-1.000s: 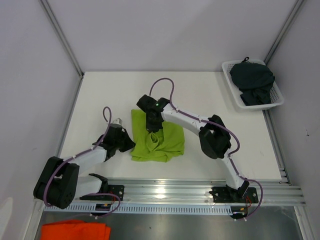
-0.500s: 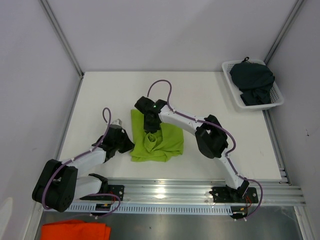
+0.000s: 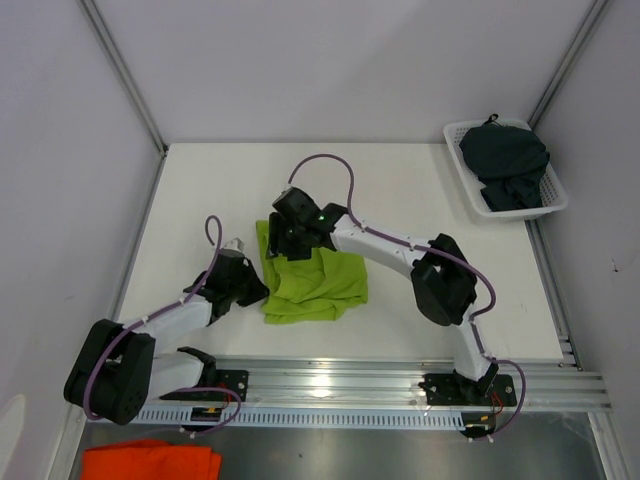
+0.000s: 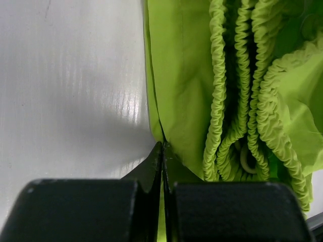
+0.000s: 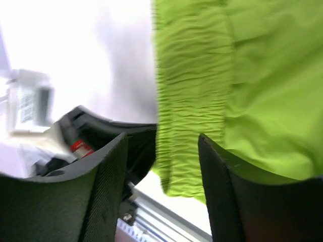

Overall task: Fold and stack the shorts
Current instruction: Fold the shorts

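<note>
The lime green shorts (image 3: pixel 318 285) lie bunched on the table (image 3: pixel 200 190), left of centre. The left pincer (image 4: pixel 162 151) is closed, nipping the fabric at their left edge. The right pincer (image 5: pixel 162 138) stands wide above the waistband (image 5: pixel 189 75), gripping nothing. The dark shorts (image 3: pixel 505 160) sit in the white basket (image 3: pixel 525 212) at the far right corner.

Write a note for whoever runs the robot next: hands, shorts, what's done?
Left hand: shut, pinching the left edge of the bright lime green fabric shorts.
Right hand: open over their gathered waistband.
Green pair lies on the white table, partly folded, rumpled.
Dark navy-charcoal fabric shorts: heaped in the white plastic basket, far right.
Left to do: finish this fold, fold dark pair, stack.
</note>
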Tool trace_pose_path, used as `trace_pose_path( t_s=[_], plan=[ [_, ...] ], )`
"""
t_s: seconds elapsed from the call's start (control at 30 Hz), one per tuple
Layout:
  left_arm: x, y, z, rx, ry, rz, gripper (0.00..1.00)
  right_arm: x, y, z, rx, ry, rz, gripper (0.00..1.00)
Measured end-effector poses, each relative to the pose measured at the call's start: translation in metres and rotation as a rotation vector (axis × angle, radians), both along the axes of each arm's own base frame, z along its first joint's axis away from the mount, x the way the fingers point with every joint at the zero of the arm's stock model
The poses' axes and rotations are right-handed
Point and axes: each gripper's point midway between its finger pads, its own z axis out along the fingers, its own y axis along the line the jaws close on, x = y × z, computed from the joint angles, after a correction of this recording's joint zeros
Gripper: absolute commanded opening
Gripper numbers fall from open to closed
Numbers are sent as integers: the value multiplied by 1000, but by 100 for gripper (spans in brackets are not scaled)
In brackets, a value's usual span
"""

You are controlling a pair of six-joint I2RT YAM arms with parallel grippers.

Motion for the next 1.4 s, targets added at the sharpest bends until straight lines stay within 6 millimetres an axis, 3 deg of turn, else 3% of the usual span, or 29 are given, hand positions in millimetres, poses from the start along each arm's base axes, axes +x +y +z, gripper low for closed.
trace_pose_path(
  t_s=[0.07, 0.17, 0.2, 0.33, 0.5, 0.63, 0.67, 0.83, 1.03, 1.13, 1.27, 1.37, 1.4],
  plan=[
    [-1, 0, 0, 1, 2, 1, 0, -1, 0, 10, 53, -15, 7, 55],
    [-6, 3, 1, 13, 12, 3, 0, -8, -8, 22, 130, -22, 10, 42],
    [-8, 5, 1, 21, 18, 5, 1, -9, -13, 24, 152, -23, 5, 27],
    [-18, 12, 4, 46, 42, 16, 7, -8, -32, 23, 224, -25, -17, 1],
    [-21, 15, 19, 45, 20, 25, 21, -7, -43, -3, 281, -20, -19, 0],
    [-20, 17, 27, 57, 21, 33, 50, -21, -42, -17, 309, 8, 9, 0],
    [-19, 18, 29, 63, 19, 37, 51, -24, -38, -17, 322, 6, 19, 0],
    [-8, 21, 46, 81, -5, 61, 53, -36, -15, -20, 384, -12, 80, 0],
    [31, 16, 99, 54, -103, 87, 53, -52, -3, -69, 331, 35, 109, 0],
    [50, 13, 116, 38, -132, 93, 52, -55, 2, -76, 337, 35, 116, 0],
    [60, 4, 117, 12, -128, 65, 50, -56, 5, -74, 345, 27, 124, 0],
    [63, -4, 104, -4, -91, 39, 44, -56, 4, -73, 349, 12, 133, 0],
    [64, -6, 101, -9, -82, 32, 37, -56, 3, -72, 350, 5, 136, 0]
  ],
)
